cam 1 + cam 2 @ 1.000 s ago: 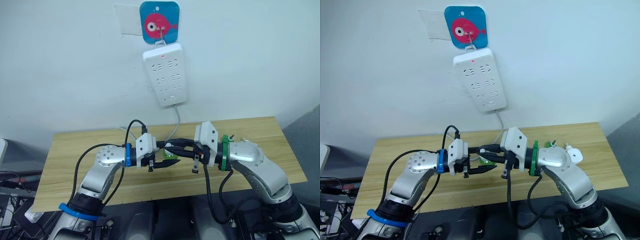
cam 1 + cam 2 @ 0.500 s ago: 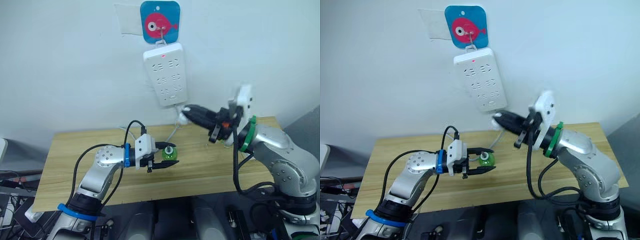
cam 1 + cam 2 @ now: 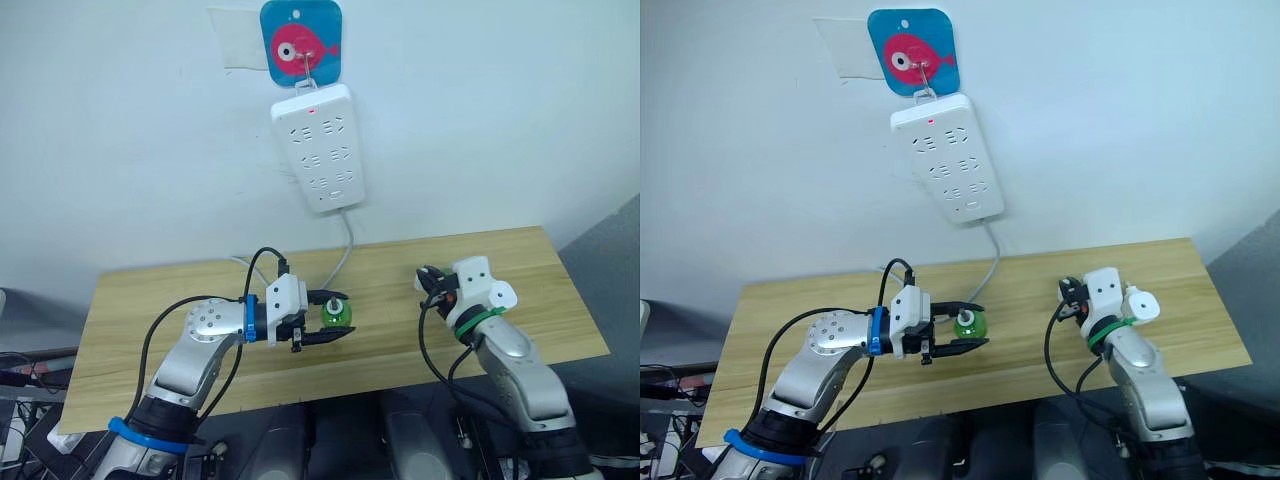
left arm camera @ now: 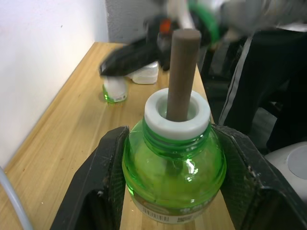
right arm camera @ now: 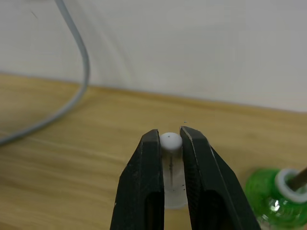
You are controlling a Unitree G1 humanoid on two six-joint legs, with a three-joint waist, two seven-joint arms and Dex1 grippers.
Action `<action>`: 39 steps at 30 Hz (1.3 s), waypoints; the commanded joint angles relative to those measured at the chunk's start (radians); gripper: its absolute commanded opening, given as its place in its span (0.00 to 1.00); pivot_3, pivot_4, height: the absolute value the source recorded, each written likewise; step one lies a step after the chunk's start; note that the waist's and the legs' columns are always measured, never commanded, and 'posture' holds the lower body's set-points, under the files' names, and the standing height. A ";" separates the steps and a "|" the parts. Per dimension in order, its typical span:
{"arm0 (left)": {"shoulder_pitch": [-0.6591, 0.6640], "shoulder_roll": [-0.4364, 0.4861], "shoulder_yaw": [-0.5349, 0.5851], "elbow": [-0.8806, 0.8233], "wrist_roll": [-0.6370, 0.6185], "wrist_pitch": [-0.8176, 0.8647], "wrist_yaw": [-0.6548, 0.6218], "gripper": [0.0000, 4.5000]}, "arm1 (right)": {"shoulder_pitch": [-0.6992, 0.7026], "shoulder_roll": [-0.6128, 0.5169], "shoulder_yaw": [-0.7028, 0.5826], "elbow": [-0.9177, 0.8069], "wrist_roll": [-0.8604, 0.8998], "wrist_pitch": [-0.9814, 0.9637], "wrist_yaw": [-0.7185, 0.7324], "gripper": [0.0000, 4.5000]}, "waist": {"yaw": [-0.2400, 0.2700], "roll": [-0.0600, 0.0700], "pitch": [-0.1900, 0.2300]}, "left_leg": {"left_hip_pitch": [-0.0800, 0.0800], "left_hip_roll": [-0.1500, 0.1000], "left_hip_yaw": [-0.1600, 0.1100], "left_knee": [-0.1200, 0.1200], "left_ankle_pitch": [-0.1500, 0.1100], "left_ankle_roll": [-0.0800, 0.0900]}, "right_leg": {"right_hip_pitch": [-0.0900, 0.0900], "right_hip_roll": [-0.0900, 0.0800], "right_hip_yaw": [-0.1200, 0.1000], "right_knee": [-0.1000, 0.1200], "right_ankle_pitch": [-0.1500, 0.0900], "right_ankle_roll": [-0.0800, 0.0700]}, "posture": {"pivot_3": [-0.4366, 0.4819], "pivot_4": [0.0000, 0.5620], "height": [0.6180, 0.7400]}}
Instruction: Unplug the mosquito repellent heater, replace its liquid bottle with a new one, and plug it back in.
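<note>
The left claw [image 3: 346, 314] is closed on a green liquid bottle [image 4: 173, 167], one black finger [image 4: 98, 189] pressed against each side of its rounded body. The bottle is held upright above the table [image 3: 150, 300] and is uncapped, with a white neck collar and a brown wick rod [image 4: 184, 72] rising from it. It is over the middle of the table, below the power strip [image 3: 315, 148]. The strip hangs on the wall from a hook on a blue plaque bearing a red fish [image 3: 300, 42]. A small red light shows near its top end, and none of its sockets is occupied. Its grey cable [image 3: 343, 258] runs down to the table behind the bottle. The right claw [image 5: 171, 138] is low over the right part of the table, well apart from the left one. Its fingers are pinching a small white round-topped piece [image 5: 171, 142]; what lies beneath that piece cannot be told. In the left wrist view, a second small green bottle with a white top [image 4: 114, 91] stands on the table directly under the tip of the right claw. The mosquito repellent heater [image 3: 1140, 303], a white rounded unit, lies on the table just beside the right wrist, on its outer side, unplugged from the strip.
</note>
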 commanded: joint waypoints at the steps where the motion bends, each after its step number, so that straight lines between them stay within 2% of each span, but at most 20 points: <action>1: 0.019 0.017 0.017 -0.063 -0.028 0.011 0.003 0.49 | -0.052 0.029 -0.014 0.154 -0.045 -0.148 -0.013 0.04 | 0.000 0.001 0.002 | 0.000 0.000 0.000 0.000 0.000 0.000 | 0.000 0.000 0.000 0.000 0.000 0.000 | 0.39 0.61 1.00; 6: 0.044 0.042 0.023 -0.102 -0.038 0.031 0.006 0.49 | -0.118 0.049 -0.043 0.343 -0.066 -0.272 -0.019 0.04 | 0.000 0.001 0.004 | 0.000 0.000 0.000 0.000 0.000 0.000 | 0.000 0.001 0.000 0.000 0.000 0.000 | 0.40 0.61 1.00; 12: 0.071 0.063 0.033 -0.148 -0.053 0.055 0.013 0.49 | -0.135 0.059 -0.059 0.427 -0.062 -0.323 0.001 0.04 | 0.001 0.002 0.010 | 0.001 0.000 0.000 0.000 0.000 0.000 | 0.000 0.001 0.000 0.001 0.000 0.000 | 0.42 0.62 1.00; 19: 0.081 0.063 0.028 -0.166 -0.057 0.065 0.022 0.49 | -0.101 0.045 -0.060 0.381 -0.060 -0.327 0.031 0.59 | 0.001 0.002 0.011 | 0.001 0.000 0.000 0.000 0.000 0.000 | 0.000 0.001 0.001 0.001 0.000 0.000 | 0.41 0.59 1.00; 21: 0.083 0.063 0.026 -0.165 -0.056 0.062 0.022 0.49 | -0.066 0.031 -0.059 0.320 -0.059 -0.310 0.042 0.76 | 0.003 0.002 0.011 | 0.001 0.000 0.000 0.000 0.000 0.000 | 0.000 0.001 0.001 0.001 0.000 0.000 | 0.41 0.58 1.00; 24: 0.080 0.059 0.025 -0.158 -0.055 0.056 0.021 0.49 | 0.027 -0.009 -0.054 0.135 -0.042 -0.247 0.082 0.99 | 0.004 0.002 0.011 | 0.000 0.000 0.000 0.000 0.000 0.000 | 0.000 0.000 0.001 0.001 0.000 0.000 | 0.40 0.57 1.00; 29: 0.062 0.051 0.020 -0.128 -0.052 0.041 0.011 0.49 | 0.144 -0.126 -0.014 -0.220 0.051 -0.063 0.229 0.99 | 0.003 0.002 0.011 | 0.000 0.000 0.000 0.000 0.000 0.000 | 0.001 0.000 0.001 0.001 0.000 0.000 | 0.37 0.57 1.00; 33: 0.029 0.043 0.013 -0.077 -0.049 0.010 -0.018 0.49 | 0.144 -0.284 0.040 -0.509 0.288 0.188 0.429 0.99 | 0.000 0.002 0.011 | 0.000 0.001 -0.001 -0.001 0.000 0.000 | 0.001 0.001 0.000 0.000 0.000 0.000 | 0.34 0.57 1.00; 36: 0.013 0.039 0.010 -0.051 -0.046 -0.005 -0.032 0.49 | 0.107 -0.330 0.047 -0.568 0.357 0.272 0.458 0.99 | 0.000 0.001 0.012 | 0.000 0.001 -0.001 0.000 0.000 0.000 | 0.001 0.001 0.000 -0.001 0.000 0.000 | 0.34 0.57 1.00; 39: -0.018 0.023 -0.003 -0.019 -0.037 -0.029 -0.048 0.49 | -0.018 -0.320 0.088 -0.580 0.393 0.339 0.468 0.99 | 0.000 -0.001 0.014 | 0.000 0.001 -0.001 0.000 0.000 0.000 | 0.001 0.000 -0.001 -0.002 0.000 0.000 | 0.34 0.58 1.00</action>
